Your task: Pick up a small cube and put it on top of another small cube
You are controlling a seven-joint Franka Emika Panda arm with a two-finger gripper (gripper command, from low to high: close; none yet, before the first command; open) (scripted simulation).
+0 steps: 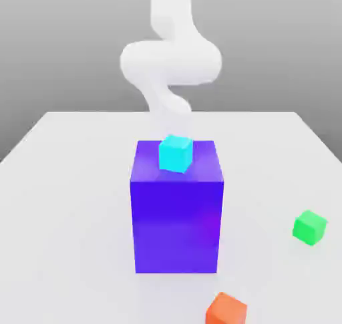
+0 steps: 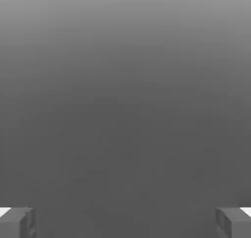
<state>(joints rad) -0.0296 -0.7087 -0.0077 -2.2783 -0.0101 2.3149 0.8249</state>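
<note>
- Green cube (image 1: 310, 228) sits on the white table (image 1: 73, 202), near the exterior view's right edge.
- I see 1 cyan cube (image 1: 176, 153) on the blue-purple block (image 1: 176, 226), 1 orange cube (image 1: 226, 309) nearer the camera.
- My gripper (image 2: 125, 223) is released, fingers wide apart.

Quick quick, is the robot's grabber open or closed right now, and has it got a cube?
Gripper: open, its two fingers wide apart, holding nothing.
</note>
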